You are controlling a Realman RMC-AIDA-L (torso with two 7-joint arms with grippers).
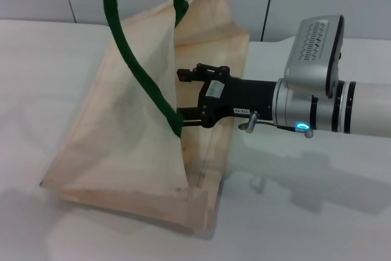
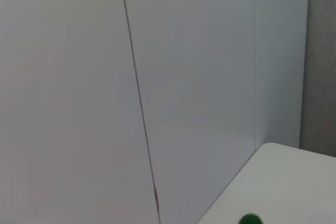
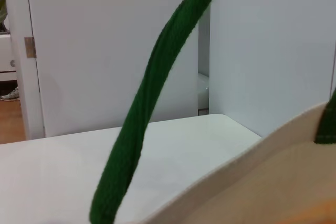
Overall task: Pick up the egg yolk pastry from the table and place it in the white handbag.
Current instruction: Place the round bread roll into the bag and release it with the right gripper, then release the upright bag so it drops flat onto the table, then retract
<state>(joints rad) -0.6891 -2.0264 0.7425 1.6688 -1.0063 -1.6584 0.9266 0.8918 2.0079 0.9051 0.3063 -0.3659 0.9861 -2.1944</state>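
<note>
Right gripper [image 1: 181, 97] reaches from the table's [image 1: 317, 224] right side into the open bag [image 1: 122, 151] mouth between green handles [image 1: 137, 68], fingers spread wide, nothing visibly held.

Cream white handbag [image 1: 122, 145] held up by dark green handles [image 1: 137, 68], mouth gaping open, base resting on the table. Fabric creased and leaning. Egg yolk pastry hidden from every view.
</note>
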